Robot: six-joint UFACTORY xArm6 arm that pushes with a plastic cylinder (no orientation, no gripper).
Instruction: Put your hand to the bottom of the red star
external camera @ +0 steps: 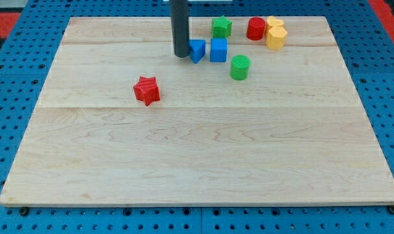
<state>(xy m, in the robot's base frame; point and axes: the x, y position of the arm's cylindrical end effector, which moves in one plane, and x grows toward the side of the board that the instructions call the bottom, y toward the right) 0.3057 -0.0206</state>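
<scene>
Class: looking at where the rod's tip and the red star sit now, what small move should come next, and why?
Probably slide my tip toward the view's bottom-left, passing the red star on its right side. My tip rests beside the blue blocks, above the star; the goal lies below it.

We find no text, label, brand, number or sign that can be read anywhere in the view; the wooden board [197,149] shows only its grain and seams; the blue pegboard [8,91] around it shows only rows of holes; the coloured blocks have plain faces; the dark rod bears no marking that we can make out.
</scene>
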